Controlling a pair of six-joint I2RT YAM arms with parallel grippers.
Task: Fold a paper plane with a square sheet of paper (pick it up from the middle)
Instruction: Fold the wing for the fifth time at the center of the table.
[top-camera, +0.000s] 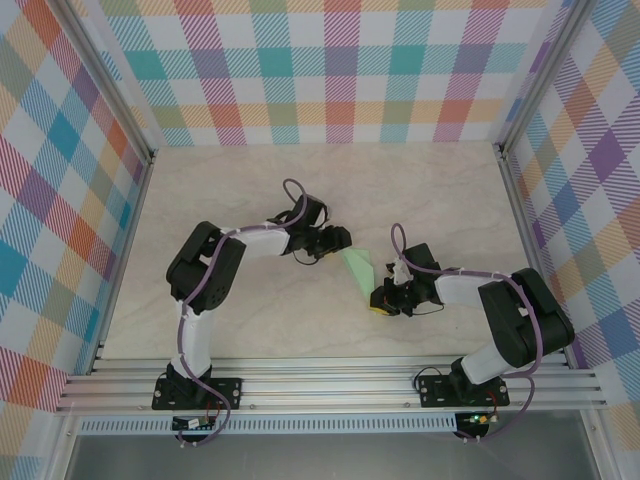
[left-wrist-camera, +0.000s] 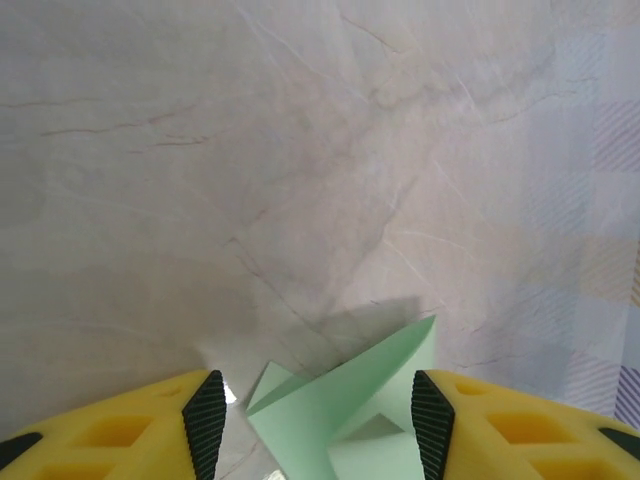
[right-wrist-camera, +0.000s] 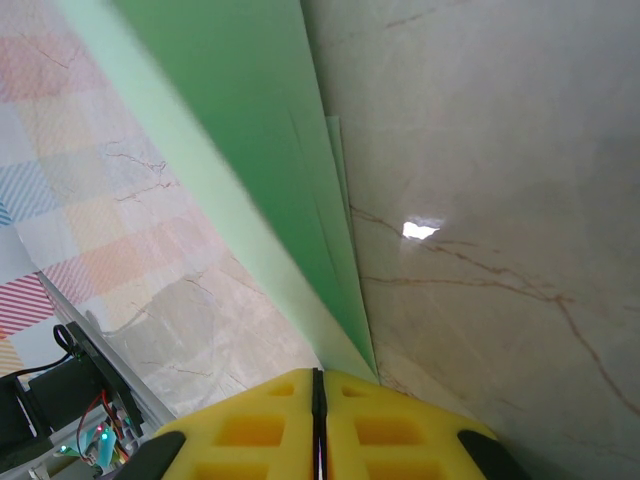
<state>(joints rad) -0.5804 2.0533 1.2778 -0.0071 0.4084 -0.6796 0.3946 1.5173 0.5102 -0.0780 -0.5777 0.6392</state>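
The pale mint-green paper (top-camera: 358, 268) is folded into a narrow pointed shape with layered flaps and rests on the table between the two arms. My right gripper (top-camera: 382, 297) is shut on its near end; in the right wrist view the yellow jaws (right-wrist-camera: 318, 385) meet flat and the folded paper (right-wrist-camera: 250, 130) runs up and away from them. My left gripper (top-camera: 340, 240) is at the paper's far end, open. In the left wrist view its black pads (left-wrist-camera: 205, 420) stand apart on both sides of the spread flaps of the paper (left-wrist-camera: 340, 400).
The marble-patterned tabletop (top-camera: 420, 200) lies bare around the arms. Plaid walls (top-camera: 330, 70) close in the back and both sides. An aluminium rail (top-camera: 330, 385) runs along the near edge by the arm bases.
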